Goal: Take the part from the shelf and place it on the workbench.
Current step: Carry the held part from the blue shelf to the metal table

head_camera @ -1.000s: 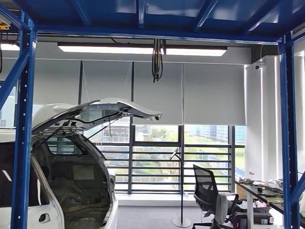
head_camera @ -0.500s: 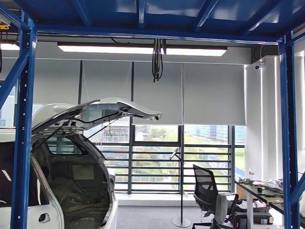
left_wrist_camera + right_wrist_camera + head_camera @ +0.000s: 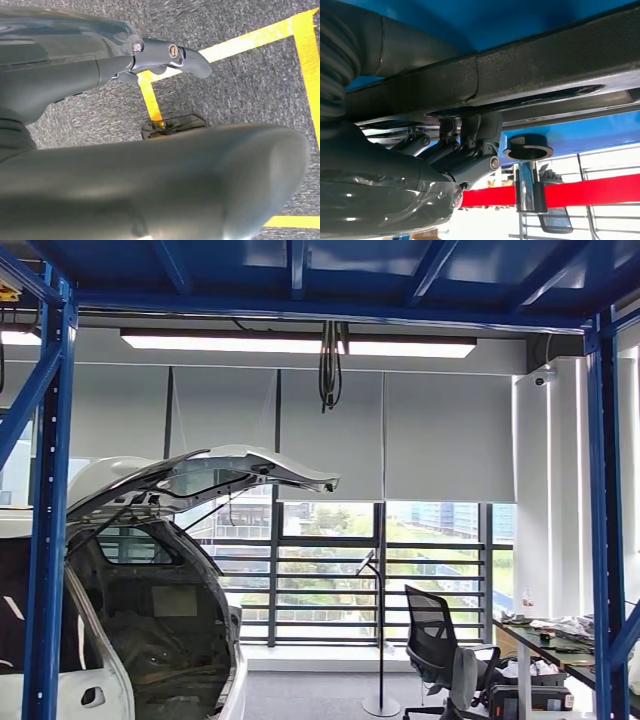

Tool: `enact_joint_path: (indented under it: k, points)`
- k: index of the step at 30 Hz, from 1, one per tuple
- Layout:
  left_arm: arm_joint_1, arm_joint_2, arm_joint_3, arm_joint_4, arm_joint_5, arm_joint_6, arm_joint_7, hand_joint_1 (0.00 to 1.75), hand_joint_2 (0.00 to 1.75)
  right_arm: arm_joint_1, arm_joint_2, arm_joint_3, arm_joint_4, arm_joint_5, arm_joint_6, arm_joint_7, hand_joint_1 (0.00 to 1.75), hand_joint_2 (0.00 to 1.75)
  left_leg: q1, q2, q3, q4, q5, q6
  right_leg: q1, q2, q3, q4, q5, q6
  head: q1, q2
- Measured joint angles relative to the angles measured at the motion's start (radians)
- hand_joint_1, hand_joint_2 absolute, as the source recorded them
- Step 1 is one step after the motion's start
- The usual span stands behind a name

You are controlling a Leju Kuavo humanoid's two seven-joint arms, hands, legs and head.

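Head view: a white car with its hatch raised sits behind the blue rack post. Left wrist view: left robot hand hangs over grey carpet, fingers straight, holding nothing. Right wrist view: right robot hand curls its fingers around the long black part, under the blue shelf.

My left hand is smooth, dark, glossy plastic with small bright metal screws, hanging over rough grey carpet marked with matt yellow tape. My right hand, equally glossy, curls its fingers around a long black part with a grainy, matt, rubbery look. Beyond it stands a polished chrome post carrying a red fabric belt. Ahead, the frame is painted blue metal, and the car shows glossy white paintwork.
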Motion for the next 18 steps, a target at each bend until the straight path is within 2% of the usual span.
enact_joint_path:
  k: [11,16,18]
  points:
    - [-0.007,0.000,0.003,0.000,0.048,0.002,0.008,0.00,1.75,0.063,-0.005,0.012,-0.194,-0.069,0.032,-0.053,1.75,1.75,0.000,0.000,-0.001,0.000,0.000,0.000,0.000,0.000,-0.001,0.000,0.000,0.000,0.000,0.000]
    - [-0.007,0.000,0.017,0.000,0.085,-0.012,-0.012,0.00,1.75,0.106,0.001,0.033,-0.379,-0.364,0.135,-0.167,1.75,1.75,0.000,0.000,-0.001,0.000,0.000,0.000,0.000,0.000,-0.002,0.000,0.000,0.000,0.000,0.000]
    - [-0.007,0.000,0.025,0.000,0.113,-0.022,-0.037,0.00,1.75,0.129,0.003,0.039,-0.474,-0.534,0.195,-0.212,1.75,1.75,0.000,-0.001,-0.002,0.000,0.000,0.000,0.000,0.000,-0.002,0.000,0.000,0.000,0.000,0.000]
